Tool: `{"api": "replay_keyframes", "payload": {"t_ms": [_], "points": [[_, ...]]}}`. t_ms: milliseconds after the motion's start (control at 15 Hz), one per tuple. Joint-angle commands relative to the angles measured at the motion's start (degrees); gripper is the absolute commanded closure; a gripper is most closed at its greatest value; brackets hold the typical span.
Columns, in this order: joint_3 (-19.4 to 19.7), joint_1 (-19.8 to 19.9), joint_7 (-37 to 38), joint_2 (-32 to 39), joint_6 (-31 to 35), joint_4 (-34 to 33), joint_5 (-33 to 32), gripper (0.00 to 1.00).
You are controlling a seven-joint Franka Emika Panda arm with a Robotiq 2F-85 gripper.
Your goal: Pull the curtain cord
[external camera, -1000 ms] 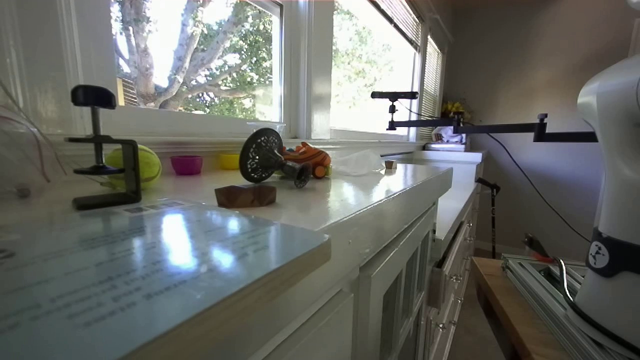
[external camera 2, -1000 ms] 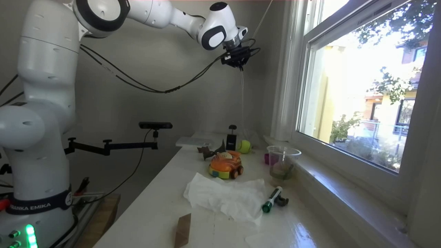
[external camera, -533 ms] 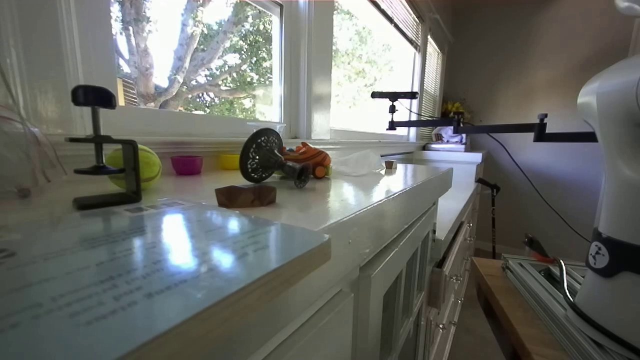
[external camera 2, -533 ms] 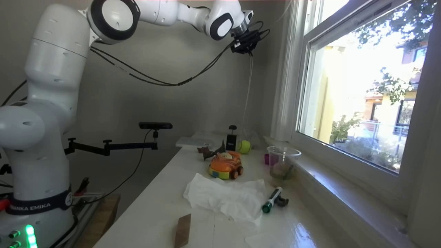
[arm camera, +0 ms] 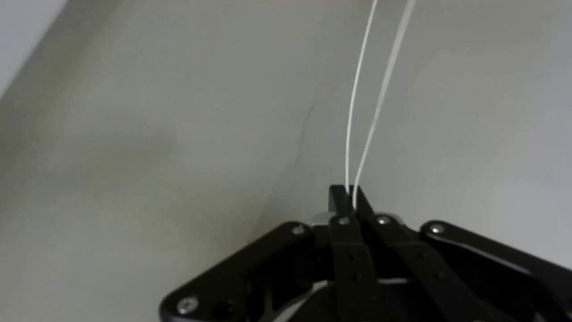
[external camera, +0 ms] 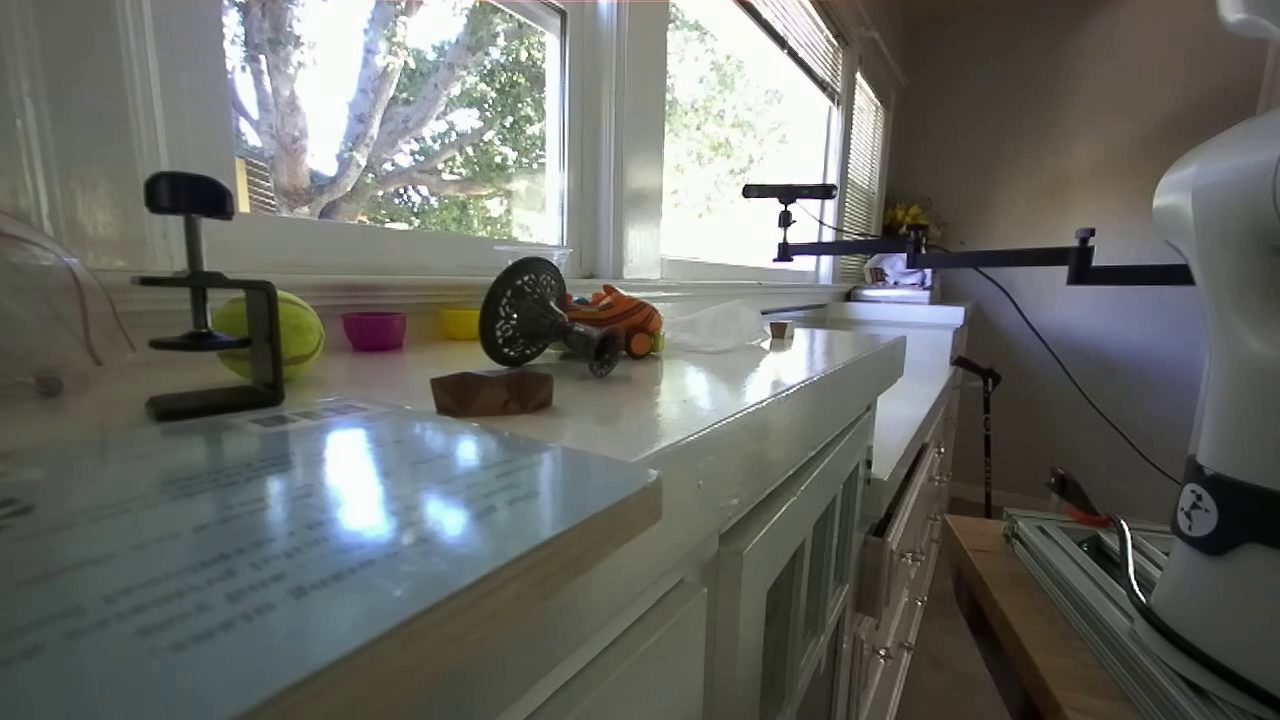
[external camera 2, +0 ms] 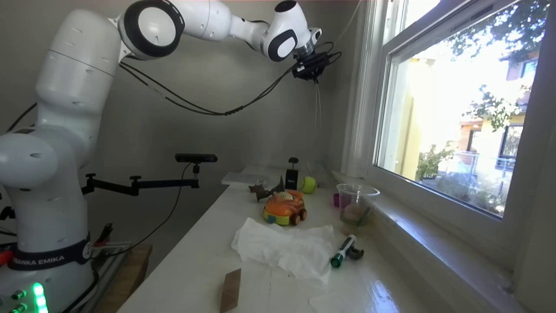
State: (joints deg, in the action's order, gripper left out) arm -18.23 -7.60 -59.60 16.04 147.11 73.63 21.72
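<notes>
The curtain cord is thin and white. In the wrist view two strands of the cord [arm camera: 380, 98] run from the top edge down between the fingertips. My gripper [arm camera: 351, 194] is shut on them, its two fingers close together. In an exterior view the gripper [external camera 2: 316, 81] is high above the counter's far end, left of the window. There the cord [external camera 2: 350, 21] slants up and right from the gripper toward the window frame, and thin strands hang below the fingers. The gripper and cord do not show in the remaining exterior view, only part of the arm [external camera: 1235, 330].
Below stand a black clamp [external camera 2: 291, 179], a tennis ball [external camera 2: 309, 185], an orange toy car [external camera 2: 284, 208] and a clear cup [external camera 2: 357, 204]. The window frame [external camera 2: 369, 108] is right of the gripper. A camera on a black bar [external camera 2: 195, 158] reaches toward the counter.
The gripper has moved right toward the window and up, then slightly down again, still holding the cord. The hanging strands have shifted right and now show only a short way below the fingers.
</notes>
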Motion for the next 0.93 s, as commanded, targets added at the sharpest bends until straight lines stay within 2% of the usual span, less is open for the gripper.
{"api": "replay_keyframes", "payload": {"t_ms": [0, 200, 533, 867], "points": [[-0.50, 0.08, 0.74, -4.77, -2.15, 10.17, 1.14, 1.00], [-0.67, 1.09, 0.41, -9.10, -2.16, 16.48, 2.86, 1.00], [-0.49, 2.98, -1.25, -18.93, -3.82, 27.85, 9.73, 1.00], [2.63, 3.84, -4.78, -26.87, -9.12, 36.63, 18.08, 1.00]]}}
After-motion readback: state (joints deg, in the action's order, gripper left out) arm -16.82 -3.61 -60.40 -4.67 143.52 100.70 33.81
